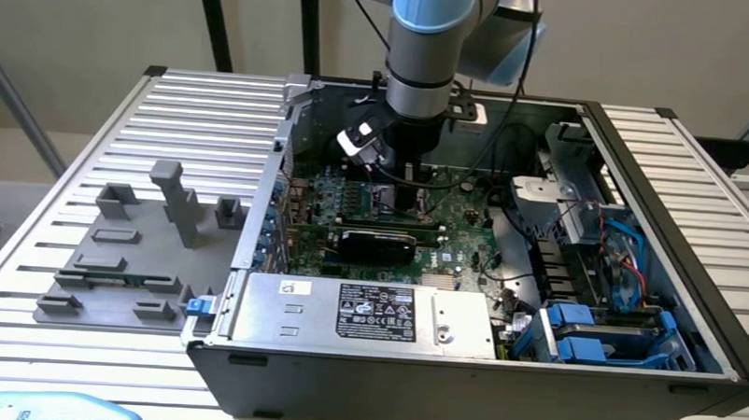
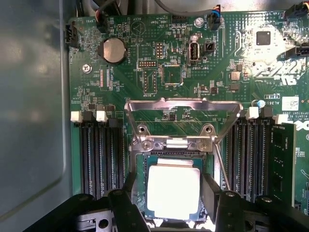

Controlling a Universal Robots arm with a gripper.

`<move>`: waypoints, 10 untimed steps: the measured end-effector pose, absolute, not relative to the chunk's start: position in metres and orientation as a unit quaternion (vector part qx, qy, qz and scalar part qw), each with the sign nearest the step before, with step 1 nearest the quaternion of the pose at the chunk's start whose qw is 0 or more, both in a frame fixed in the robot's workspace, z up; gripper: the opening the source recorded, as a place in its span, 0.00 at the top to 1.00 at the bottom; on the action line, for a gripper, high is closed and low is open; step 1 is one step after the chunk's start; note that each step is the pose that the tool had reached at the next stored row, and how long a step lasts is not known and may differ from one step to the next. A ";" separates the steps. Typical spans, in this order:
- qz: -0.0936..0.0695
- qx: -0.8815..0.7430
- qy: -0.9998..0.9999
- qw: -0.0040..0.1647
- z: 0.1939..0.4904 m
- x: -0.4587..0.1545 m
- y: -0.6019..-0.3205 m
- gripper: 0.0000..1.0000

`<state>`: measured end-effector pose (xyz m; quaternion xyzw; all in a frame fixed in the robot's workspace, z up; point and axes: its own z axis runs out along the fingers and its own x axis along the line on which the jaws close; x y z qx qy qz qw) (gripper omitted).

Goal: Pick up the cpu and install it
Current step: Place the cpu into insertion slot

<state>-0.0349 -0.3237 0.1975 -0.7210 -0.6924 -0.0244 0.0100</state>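
Observation:
The cpu (image 2: pixel 173 188), a flat square chip with a silver-white top and a thin green edge, lies in the socket on the green motherboard (image 2: pixel 145 58). My gripper (image 2: pixel 170 189) is open directly over it, and its black fingers (image 2: pixel 129 193) stand close to the chip's two opposite edges. The socket's metal load frame (image 2: pixel 183 104) is swung up and lies open beyond the chip. In the exterior view my gripper (image 1: pixel 398 178) reaches down inside the open computer case (image 1: pixel 468 381), low over the board.
Black memory slots (image 2: pixel 99 154) flank the socket, and a memory stick (image 2: pixel 282 164) stands in one. A coin battery (image 2: pixel 112 50) and cables lie nearby. In the exterior view's left, a grey fixture (image 1: pixel 123 257) rests on the slatted table. The power supply (image 1: pixel 371 313) fills the case's front left.

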 end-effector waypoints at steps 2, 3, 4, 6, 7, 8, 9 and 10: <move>-0.024 -0.721 -0.693 0.010 0.198 -0.034 -0.324 0.37; -0.024 -0.721 -0.693 0.010 0.198 -0.033 -0.324 0.37; -0.024 -0.721 -0.693 0.010 0.198 -0.034 -0.324 0.37; -0.024 -0.720 -0.693 0.010 0.198 -0.033 -0.324 0.37; -0.024 -0.720 -0.693 0.010 0.198 -0.033 -0.324 0.37; -0.023 -0.720 -0.693 0.010 0.198 -0.034 -0.324 0.37; -0.023 -0.720 -0.693 0.011 0.197 -0.034 -0.324 0.37; -0.022 -0.720 -0.693 0.011 0.197 -0.034 -0.324 0.37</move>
